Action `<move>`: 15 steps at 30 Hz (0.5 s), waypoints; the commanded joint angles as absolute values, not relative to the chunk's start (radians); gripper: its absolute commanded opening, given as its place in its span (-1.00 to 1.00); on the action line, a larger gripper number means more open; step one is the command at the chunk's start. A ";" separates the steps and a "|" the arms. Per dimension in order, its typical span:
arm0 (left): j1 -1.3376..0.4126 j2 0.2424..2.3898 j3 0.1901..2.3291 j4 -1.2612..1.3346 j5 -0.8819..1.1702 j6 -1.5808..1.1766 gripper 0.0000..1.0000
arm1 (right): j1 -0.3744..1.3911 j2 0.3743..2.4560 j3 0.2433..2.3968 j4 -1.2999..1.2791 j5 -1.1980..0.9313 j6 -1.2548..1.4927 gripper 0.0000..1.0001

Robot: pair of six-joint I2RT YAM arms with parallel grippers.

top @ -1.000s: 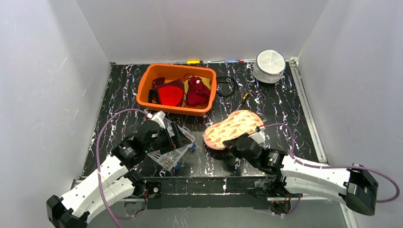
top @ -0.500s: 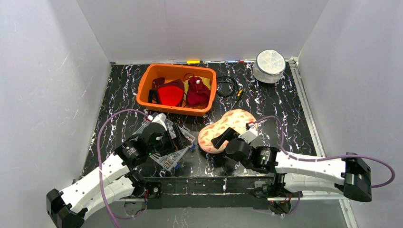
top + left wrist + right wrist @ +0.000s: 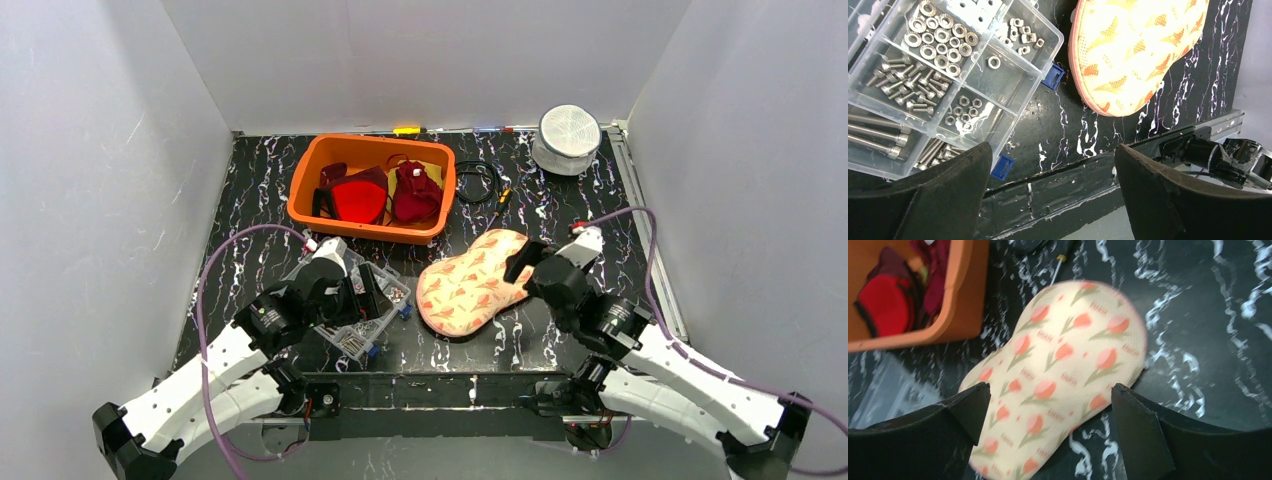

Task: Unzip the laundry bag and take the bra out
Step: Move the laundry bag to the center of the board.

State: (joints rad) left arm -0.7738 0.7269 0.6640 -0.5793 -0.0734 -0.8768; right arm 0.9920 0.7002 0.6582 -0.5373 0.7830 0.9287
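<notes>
Bag (image 3: pixel 470 285) looks zipped, bra not out; right gripper (image 3: pixel 525 263) over it and left gripper (image 3: pixel 372 292) both wide, empty.

In the right wrist view the laundry bag (image 3: pixel 1063 375) is smeared by motion. Its tulip print is soft, its zip cannot be made out, and whatever lies inside is hidden by the fabric. The orange bin (image 3: pixel 960 315) at upper left is cut off by the top and left edges, and the organiser box (image 3: pixel 888 390) at lower left is only a grey blur. In the left wrist view that box runs off the left and top edges, and the bag runs off the top. From above, the left gripper (image 3: pixel 372 290) covers part of the box. The small coloured things (image 3: pixel 407 130) at top centre are too small to tell.
</notes>
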 commanded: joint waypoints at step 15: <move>-0.776 0.702 0.732 -0.516 -0.124 -0.677 0.96 | 0.185 1.023 0.498 0.015 0.089 0.678 0.97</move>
